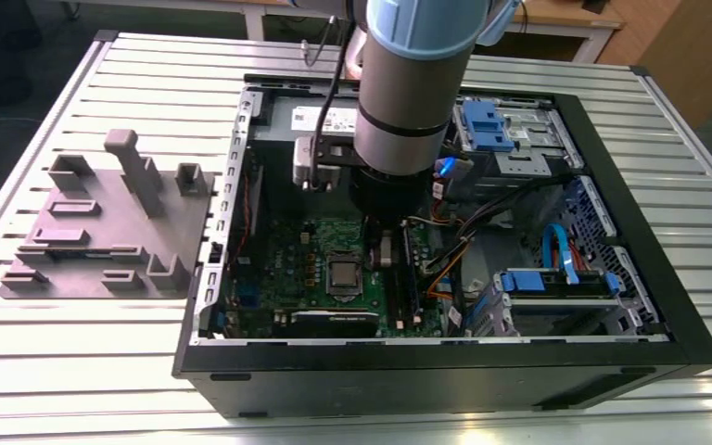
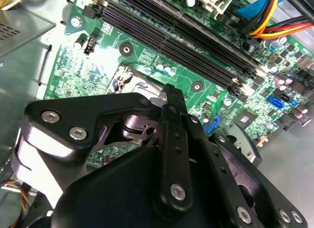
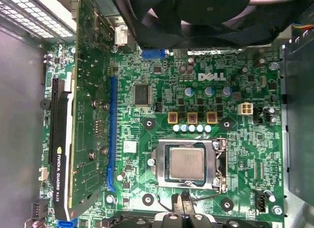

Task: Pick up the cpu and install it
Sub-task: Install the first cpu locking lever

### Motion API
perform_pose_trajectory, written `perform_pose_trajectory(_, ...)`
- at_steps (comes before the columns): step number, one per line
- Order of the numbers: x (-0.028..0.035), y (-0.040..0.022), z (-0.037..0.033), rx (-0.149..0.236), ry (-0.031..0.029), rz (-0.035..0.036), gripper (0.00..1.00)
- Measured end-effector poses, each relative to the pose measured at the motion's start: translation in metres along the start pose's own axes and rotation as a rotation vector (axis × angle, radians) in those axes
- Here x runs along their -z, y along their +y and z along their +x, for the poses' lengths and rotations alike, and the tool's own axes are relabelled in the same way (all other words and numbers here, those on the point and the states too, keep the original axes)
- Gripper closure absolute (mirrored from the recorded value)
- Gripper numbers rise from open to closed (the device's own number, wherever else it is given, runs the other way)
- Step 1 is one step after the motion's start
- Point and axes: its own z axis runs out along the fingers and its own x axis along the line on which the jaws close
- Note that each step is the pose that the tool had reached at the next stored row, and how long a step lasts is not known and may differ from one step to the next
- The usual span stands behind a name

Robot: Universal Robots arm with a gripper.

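Note:
The cpu [image 3: 187, 164], a small square chip with a silvery-grey top, lies flat in the motherboard socket inside the silver socket frame [image 3: 220, 161]. It also shows in the exterior view as a grey square [image 1: 345, 273] on the green board. My gripper [image 3: 182, 202] hovers just off one edge of the socket, fingertips together and nothing visibly between them. A thin wire lever [image 3: 208, 195] runs past the tips; whether they touch it I cannot tell. In the second wrist view the gripper's black linkage [image 2: 169, 139] covers most of the socket.
The arm [image 1: 400, 120] reaches down into the open black PC case [image 1: 455, 357]. A graphics card [image 3: 73, 139] stands beside the socket, a black fan [image 3: 206, 12] on another side, RAM slots [image 2: 186, 31] close by. Orange cables [image 1: 443, 269] and blue-tabbed drive cages [image 1: 554, 283] fill the exterior view's right. A grey fixture [image 1: 108, 222] sits outside.

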Motion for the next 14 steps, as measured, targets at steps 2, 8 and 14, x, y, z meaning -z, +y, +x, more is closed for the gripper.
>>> perform_pose_trajectory(2, -0.0013, -0.0001, 0.0008, 0.001, 0.0002, 0.0, 0.9)
perform_pose_trajectory(8, -0.0057, -0.0002, 0.0045, 0.002, 0.0001, 0.0001, 0.9)
perform_pose_trajectory(14, -0.0128, -0.0002, 0.0085, 0.004, 0.0003, 0.0002, 0.9)
